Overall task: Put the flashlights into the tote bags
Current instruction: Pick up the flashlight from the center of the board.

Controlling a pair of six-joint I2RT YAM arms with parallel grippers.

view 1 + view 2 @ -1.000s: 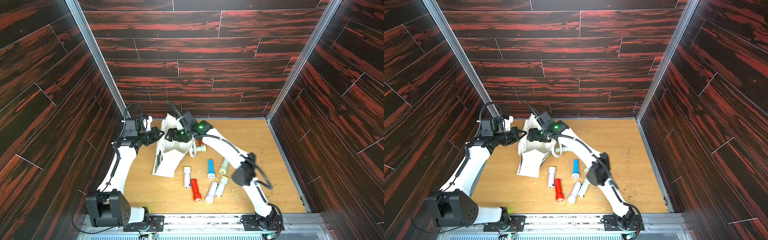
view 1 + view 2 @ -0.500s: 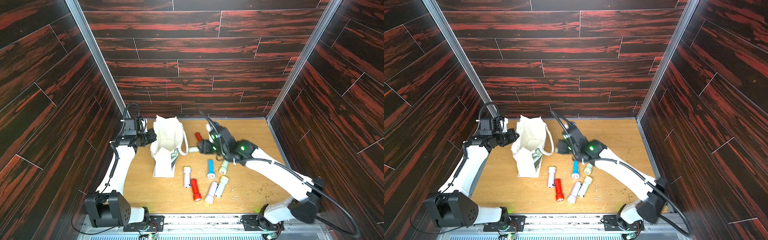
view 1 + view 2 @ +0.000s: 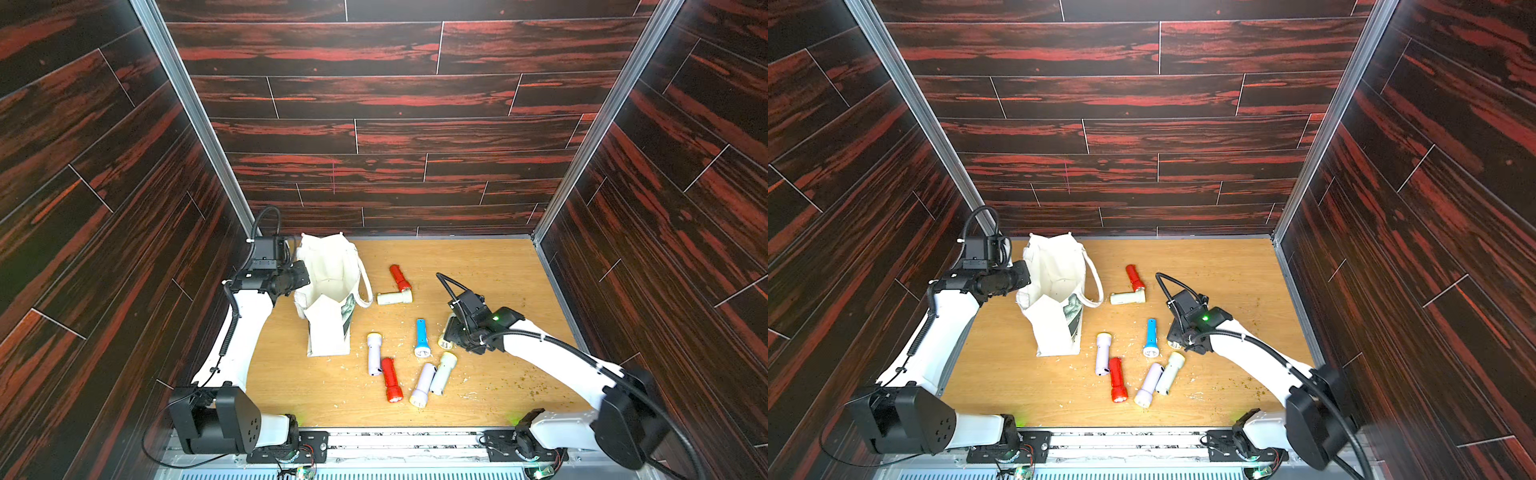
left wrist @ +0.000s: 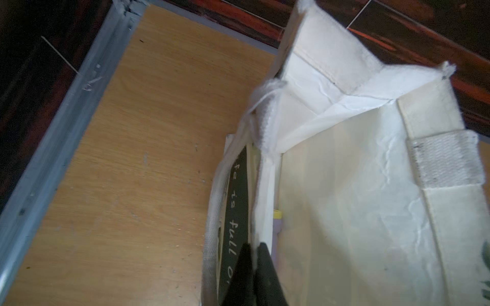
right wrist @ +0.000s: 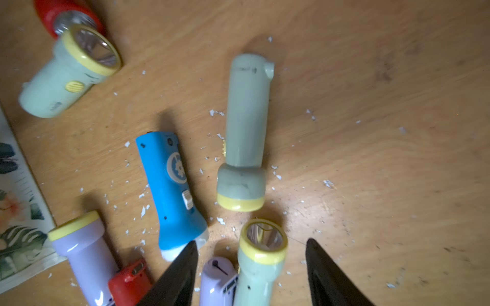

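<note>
The cream tote bag [image 3: 328, 307] [image 3: 1054, 316] stands open at the left. My left gripper [image 3: 302, 277] [image 4: 254, 251] is shut on its rim beside the dark "full of art" print. A lilac flashlight [image 4: 277, 224] shows inside the bag. My right gripper [image 3: 448, 334] [image 5: 252, 245] hangs open and holds nothing, low over the loose flashlights. Between its fingertips I see a mint flashlight's head [image 5: 263, 246] and a lilac one [image 5: 217, 280]. Another mint flashlight [image 5: 246, 132] and the blue one [image 3: 421, 337] [image 5: 172, 185] lie just beyond.
A red flashlight [image 3: 400, 277] and a pale one [image 3: 394, 297] lie right of the bag's strap. In front of the bag lie a lilac one [image 3: 374, 353], a red one [image 3: 390, 379], a lilac one [image 3: 420, 384] and a mint one [image 3: 443, 372]. White crumbs dot the wooden floor [image 3: 498, 270], which dark walls enclose.
My right arm has swung from over the bag to the right and down over the loose flashlights, its jaws narrowing a little. The bag has straightened up; my left gripper keeps hold of its rim.
</note>
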